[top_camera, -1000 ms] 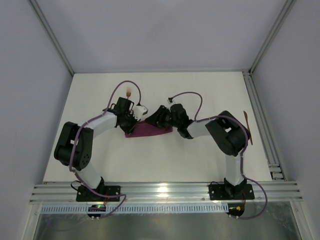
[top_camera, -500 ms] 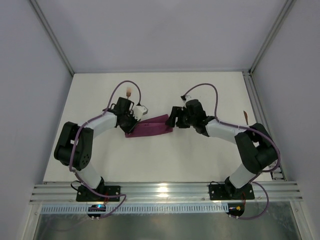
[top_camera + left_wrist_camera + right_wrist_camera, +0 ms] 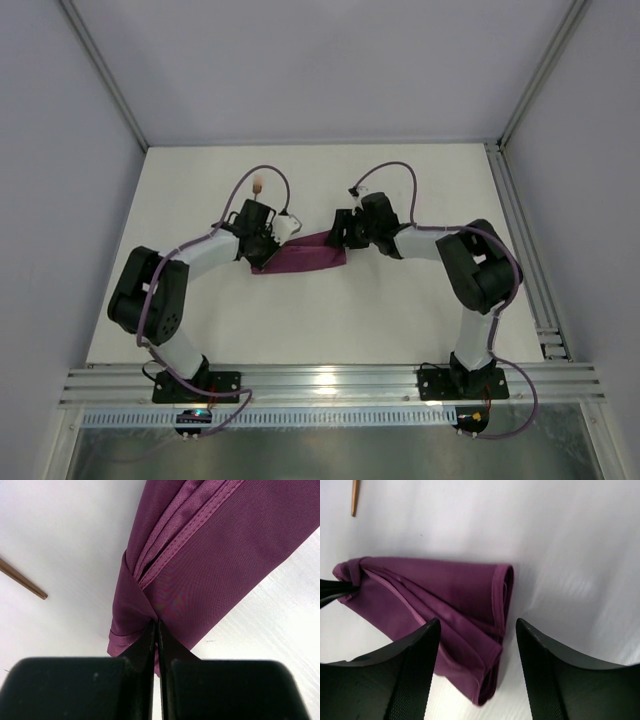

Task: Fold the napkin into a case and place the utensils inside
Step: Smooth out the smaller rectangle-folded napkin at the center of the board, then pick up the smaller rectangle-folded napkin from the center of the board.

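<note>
The white worktop (image 3: 330, 310) is closed in by walls on the left, far and right sides. An aluminium rail (image 3: 541, 310) runs along its right edge. Bare surface lies open in front of both arms and along the far side.

On the far left, 1 utensil (image 3: 258, 184) lies alone, well apart from the cloth; only its brown handle tip shows in the left wrist view (image 3: 22, 582).

The left tool (image 3: 272, 240) is closed tight, its 2 fingers (image 3: 150, 645) pinching the bunched left corner of the napkin (image 3: 298, 256).

The napkin lies mid-worktop between the 2 tools. It is folded into a long, layered strip with its hemmed edges showing (image 3: 210, 555), its right end a little farther away than its left.

The right tool (image 3: 340, 232) stands wide open over the strip's right end. Its 2 fingers (image 3: 415, 670) sit on either side of the folded end (image 3: 445, 590) and grip nothing. Whether they touch the cloth cannot be told.
</note>
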`<state>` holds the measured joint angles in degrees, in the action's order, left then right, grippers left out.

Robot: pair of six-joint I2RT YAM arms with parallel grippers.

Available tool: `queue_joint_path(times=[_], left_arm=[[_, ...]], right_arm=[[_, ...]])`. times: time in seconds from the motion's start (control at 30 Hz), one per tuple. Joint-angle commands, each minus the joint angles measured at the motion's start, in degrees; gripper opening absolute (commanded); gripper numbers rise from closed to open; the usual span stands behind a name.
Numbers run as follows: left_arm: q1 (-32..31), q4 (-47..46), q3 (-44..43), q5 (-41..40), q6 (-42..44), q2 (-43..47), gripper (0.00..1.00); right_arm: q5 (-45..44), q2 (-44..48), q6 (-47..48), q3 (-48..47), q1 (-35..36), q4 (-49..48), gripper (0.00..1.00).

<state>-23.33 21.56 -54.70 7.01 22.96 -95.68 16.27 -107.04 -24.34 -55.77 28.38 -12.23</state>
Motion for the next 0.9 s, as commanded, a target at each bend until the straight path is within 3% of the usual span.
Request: queue_joint_path(times=[0.0,0.3,0.4,0.53,0.63,0.77,0.87], left_arm=[[-0.84,1.91,3.81,-1.99,0.15,-2.76,0.00],[-1.28,0.94,5.38,-2.52,2.00,-0.48,0.00],[-2.59,0.15,8.19,-3.31,4.89,1.54,0.00],[-4.79,-0.64,10.83,-3.93,8.41,4.01,0.00],[-6.02,-0.21,12.06,-1.91,11.40,5.15,0.00],[-7.95,0.06,14.08,0.19,14.83,6.64,0.00],[-8.57,1.55,16.10,2.48,17.64,9.79,0.00]], right_arm=[[0.08,-5.19,-0.44,-1.10,-0.08,0.98,0.64],[4.63,-8.00,-1.41,-5.40,-0.70,2.39,0.59],[3.87,-4.78,0.51,-2.96,-0.70,2.82,0.60],[-0.53,3.74,8.85,-2.15,-1.57,8.87,0.65],[2.69,7.72,17.90,-6.62,-2.01,15.70,0.70],[7.89,2.66,28.10,-17.16,-1.93,27.94,0.72],[13.05,-2.10,29.61,-21.40,-1.84,32.35,0.72]])
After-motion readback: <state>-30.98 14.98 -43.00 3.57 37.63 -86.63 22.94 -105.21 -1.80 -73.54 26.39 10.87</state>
